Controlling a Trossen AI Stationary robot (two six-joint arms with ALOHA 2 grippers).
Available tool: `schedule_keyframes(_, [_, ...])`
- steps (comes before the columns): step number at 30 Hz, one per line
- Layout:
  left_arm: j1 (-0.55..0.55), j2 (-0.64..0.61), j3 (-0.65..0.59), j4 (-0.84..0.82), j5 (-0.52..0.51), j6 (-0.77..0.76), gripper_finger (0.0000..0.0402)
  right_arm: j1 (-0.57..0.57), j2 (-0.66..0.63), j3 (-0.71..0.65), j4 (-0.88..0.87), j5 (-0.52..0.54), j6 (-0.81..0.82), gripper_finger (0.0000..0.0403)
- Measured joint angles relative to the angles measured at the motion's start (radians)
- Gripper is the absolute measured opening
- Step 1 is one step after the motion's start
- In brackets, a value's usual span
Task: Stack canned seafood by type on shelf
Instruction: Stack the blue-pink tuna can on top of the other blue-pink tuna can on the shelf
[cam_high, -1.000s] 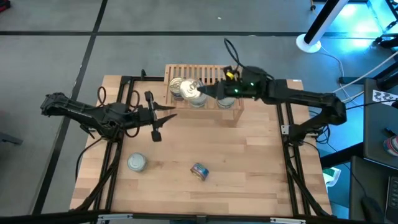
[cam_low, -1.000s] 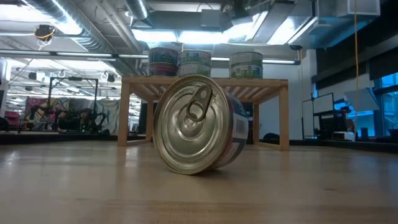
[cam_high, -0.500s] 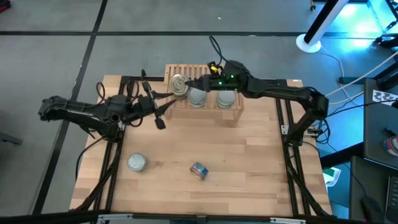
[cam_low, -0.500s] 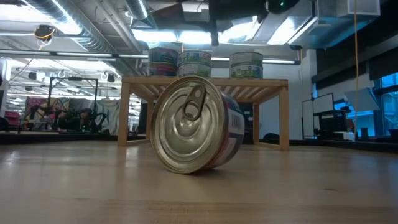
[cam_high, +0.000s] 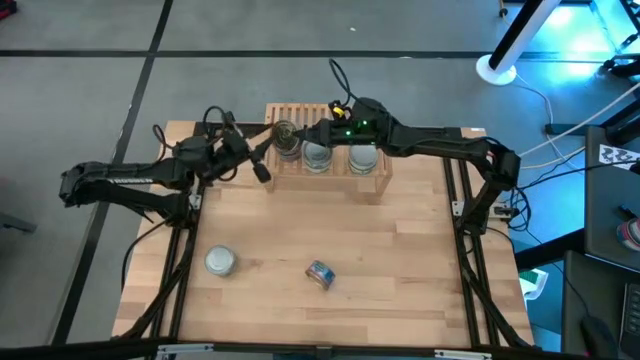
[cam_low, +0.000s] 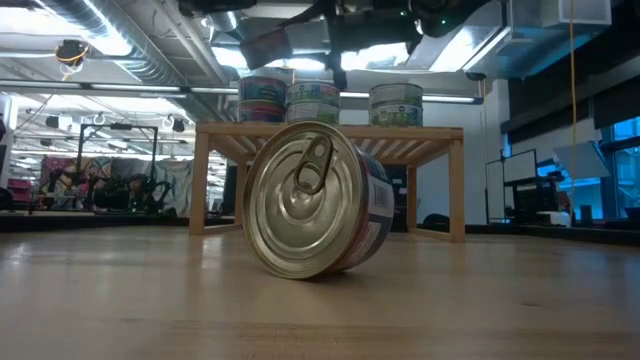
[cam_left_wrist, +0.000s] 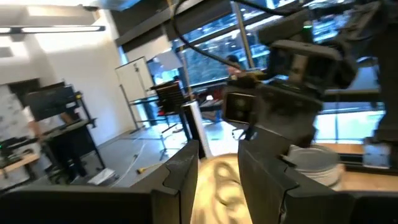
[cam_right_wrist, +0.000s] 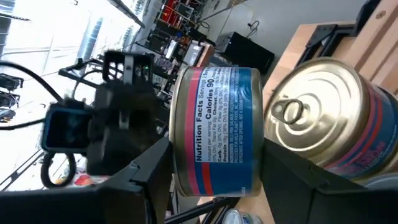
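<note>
The right gripper (cam_high: 292, 135) clenched a blue-red tin (cam_right_wrist: 217, 130) above the shelf's (cam_high: 368, 182) left end, just beside a gold-lidded tin (cam_right_wrist: 326, 118). The left gripper (cam_high: 262, 160) hovered close by, fingers parted. Two tins lay on the table: one upright (cam_high: 220, 262), one on its side (cam_low: 312, 200).

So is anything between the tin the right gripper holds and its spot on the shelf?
Nothing visible blocks it. The right gripper holds a blue-red tin beside the matching tin on the shelf; the left gripper hovers close by.
</note>
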Motion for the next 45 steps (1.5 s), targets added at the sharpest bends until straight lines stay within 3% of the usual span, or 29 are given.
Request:
schedule_keyframes(8, [0.075,0.035,0.000,-0.009,0.001,-0.032,0.0109,0.001,0.001,0.000,-0.006,0.054,0.018,0.0198])
schedule_keyframes(18, [0.089,0.124,0.000,-0.003,0.002,-0.045,0.0109,0.000,0.001,0.000,-0.013,0.098,0.046,0.0198])
schedule_keyframes(45, [0.089,0.124,0.000,-0.003,0.001,0.035,0.0109,0.001,0.000,0.000,-0.067,0.127,0.048,0.0205])
